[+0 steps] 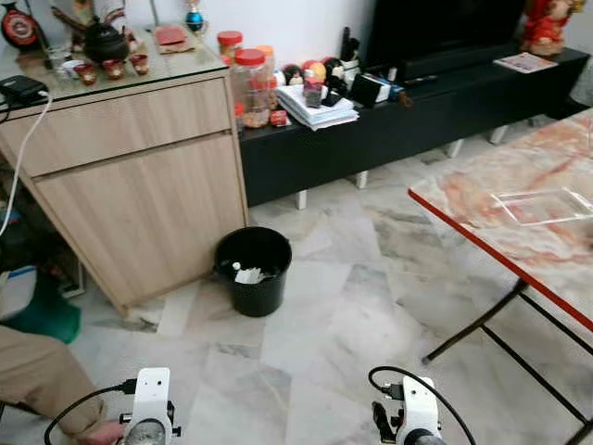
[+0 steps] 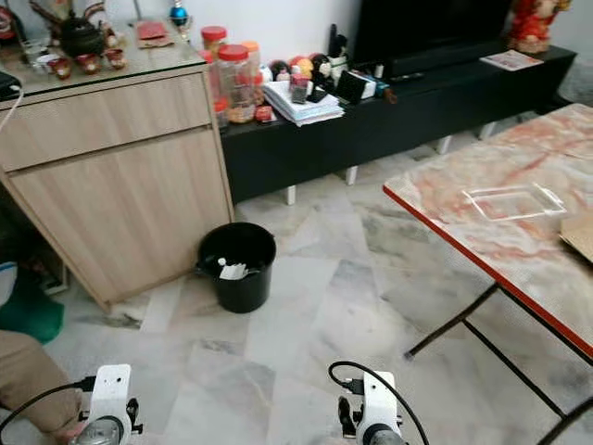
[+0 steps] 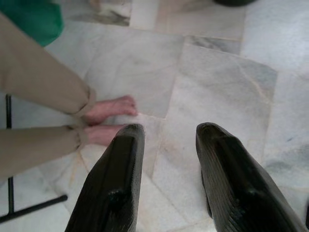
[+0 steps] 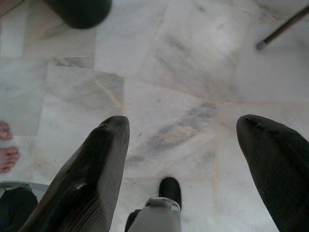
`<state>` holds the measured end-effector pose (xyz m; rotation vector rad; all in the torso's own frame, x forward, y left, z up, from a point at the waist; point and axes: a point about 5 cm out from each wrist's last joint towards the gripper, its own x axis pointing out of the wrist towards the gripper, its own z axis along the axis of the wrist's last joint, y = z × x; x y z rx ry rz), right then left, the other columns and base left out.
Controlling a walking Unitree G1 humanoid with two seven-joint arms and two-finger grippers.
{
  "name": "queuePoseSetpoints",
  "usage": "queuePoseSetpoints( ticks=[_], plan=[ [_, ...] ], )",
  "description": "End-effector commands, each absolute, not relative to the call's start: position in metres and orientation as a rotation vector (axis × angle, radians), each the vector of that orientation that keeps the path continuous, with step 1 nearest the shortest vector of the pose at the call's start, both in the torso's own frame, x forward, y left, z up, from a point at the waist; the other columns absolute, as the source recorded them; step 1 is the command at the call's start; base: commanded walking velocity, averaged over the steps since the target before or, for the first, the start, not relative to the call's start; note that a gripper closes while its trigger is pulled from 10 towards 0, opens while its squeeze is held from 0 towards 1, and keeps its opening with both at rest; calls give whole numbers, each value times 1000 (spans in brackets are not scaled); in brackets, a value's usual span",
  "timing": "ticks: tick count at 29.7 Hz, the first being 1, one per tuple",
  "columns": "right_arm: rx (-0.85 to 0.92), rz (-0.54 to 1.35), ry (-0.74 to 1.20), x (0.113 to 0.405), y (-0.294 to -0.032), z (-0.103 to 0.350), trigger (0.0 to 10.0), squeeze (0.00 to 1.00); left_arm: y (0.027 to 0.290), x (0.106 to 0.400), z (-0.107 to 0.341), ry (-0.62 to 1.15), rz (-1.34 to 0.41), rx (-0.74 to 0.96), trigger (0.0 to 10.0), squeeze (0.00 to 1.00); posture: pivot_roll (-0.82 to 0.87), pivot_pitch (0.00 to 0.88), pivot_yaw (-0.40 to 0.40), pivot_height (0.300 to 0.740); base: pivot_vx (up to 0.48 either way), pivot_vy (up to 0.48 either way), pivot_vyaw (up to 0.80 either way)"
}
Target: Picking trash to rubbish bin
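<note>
Black bin (image 1: 253,271) w/ white trash (image 1: 247,274) inside, left hand (image 3: 166,145) & right hand (image 4: 183,145) both open, empty

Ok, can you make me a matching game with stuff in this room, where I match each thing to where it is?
Things:
1. black bin
2. black teapot
3. clear tray
4. stack of papers

Places:
A. on the marble-look table
B. on the wooden cabinet
C. on the low black TV bench
D. on the floor beside the cabinet

Pairs: 1-D, 2-B, 3-A, 4-C
</note>
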<state>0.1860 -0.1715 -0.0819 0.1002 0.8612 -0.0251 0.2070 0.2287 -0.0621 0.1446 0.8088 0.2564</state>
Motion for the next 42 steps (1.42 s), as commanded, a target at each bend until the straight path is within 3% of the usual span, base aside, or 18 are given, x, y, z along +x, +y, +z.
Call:
queuePoseSetpoints(
  ticks=[1,9,18,42],
  plan=[
    [101,-29,867,186,-171,-82,10000,0,231,205,-63,818,271,141,10000,0,-35,5,-18,740,0,0,-800],
    [100,-28,865,186,-171,-82,10000,0,232,206,-62,824,258,188,10000,0,-36,3,-17,740,0,0,-800],
    [100,-27,867,186,-171,-82,10000,0,233,204,-63,836,264,196,10000,0,-36,4,-18,740,0,-455,-800],
    [92,-20,862,188,-172,-81,10000,0,231,205,-63,830,268,185,10000,0,-41,0,-20,740,0,0,-800]
  ],
)
